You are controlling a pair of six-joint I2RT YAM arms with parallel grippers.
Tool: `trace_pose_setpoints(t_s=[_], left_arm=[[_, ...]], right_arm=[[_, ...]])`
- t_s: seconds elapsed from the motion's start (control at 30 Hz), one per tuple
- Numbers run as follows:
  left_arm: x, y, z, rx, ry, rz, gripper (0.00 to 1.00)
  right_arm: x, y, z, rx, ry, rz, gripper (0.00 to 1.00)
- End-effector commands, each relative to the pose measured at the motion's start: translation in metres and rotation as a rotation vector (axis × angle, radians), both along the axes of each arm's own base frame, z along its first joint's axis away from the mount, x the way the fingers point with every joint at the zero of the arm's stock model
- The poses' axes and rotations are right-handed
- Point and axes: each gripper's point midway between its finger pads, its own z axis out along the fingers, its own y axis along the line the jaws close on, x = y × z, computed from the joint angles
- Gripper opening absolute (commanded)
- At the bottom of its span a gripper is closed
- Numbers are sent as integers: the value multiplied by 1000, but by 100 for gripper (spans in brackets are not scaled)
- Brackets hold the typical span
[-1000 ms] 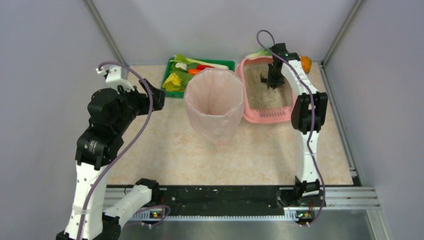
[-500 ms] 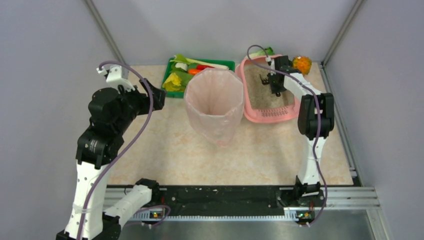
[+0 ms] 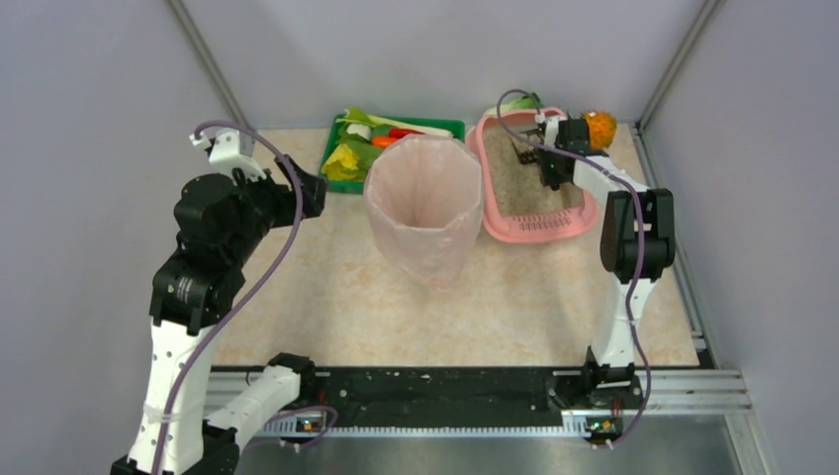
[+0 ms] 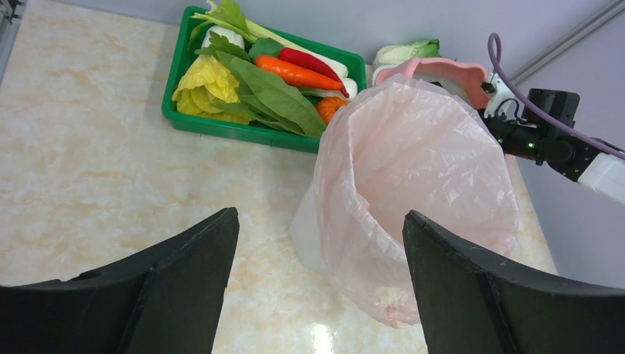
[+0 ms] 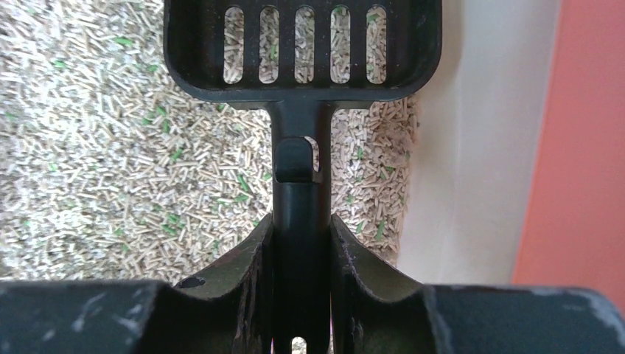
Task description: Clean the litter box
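Observation:
The pink litter box [image 3: 539,230] stands at the back right, its slotted grate at the near end, with beige litter [image 3: 514,183] inside. My right gripper [image 3: 550,166] is above the litter, shut on the handle of a black slotted scoop [image 3: 521,154]. In the right wrist view the scoop [image 5: 302,51] lies over the litter [image 5: 110,147] beside the box's wall [image 5: 472,147], with my right gripper [image 5: 301,243] clamped on the handle. My left gripper [image 3: 309,193] is open and empty, held high at the left; in the left wrist view it [image 4: 320,214] faces the bin.
A tall translucent pink bag-lined bin [image 3: 423,203] stands just left of the litter box and also shows in the left wrist view [image 4: 420,184]. A green vegetable tray [image 3: 391,127] sits behind it. An orange object [image 3: 600,127] and a cabbage [image 3: 524,101] lie behind the box.
My right arm's elbow has swung right and the wrist has turned, so the scoop has gone from pointing down to lying low over the litter. The left arm has not moved.

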Motion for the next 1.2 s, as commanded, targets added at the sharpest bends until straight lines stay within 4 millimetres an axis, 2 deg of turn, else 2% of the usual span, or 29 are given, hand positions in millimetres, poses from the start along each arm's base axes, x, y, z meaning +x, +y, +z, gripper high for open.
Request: trace_pose_setpoints(t_s=[0.0,0.13,0.23,0.43,0.67,0.83,0.9,1.0,1.07,1.17], left_arm=[[-3,1,21,-10,-59,0,87],[-6,2,22,-11,-61,3,87],[-9,5,21,-9,-60,11,87],[-10,3,19,-19,-64,2,87],[-12,-2,16,-36,-65,-21,87],[-13,-2,14,-37,-68,-24,87],[-13,-2,14,-36,-68,-24,87],[-16,-7,13,-39,-68,-55,87],[-16,-7,13,-39,-68,-60,87],[-17,-8,13,-39,-72,-67,87]], right_arm=[[38,7,78,83,-284,4,0],[35,8,80,102,-296,-6,0],[26,7,93,105,-321,-8,0],[-5,11,118,124,-350,13,0],[-53,24,126,194,-321,65,0],[-80,30,129,244,-318,74,0],[-88,29,128,250,-316,55,0],[-100,40,133,306,-318,87,0],[-105,35,138,306,-338,44,0],[-112,53,151,408,-358,101,0]])
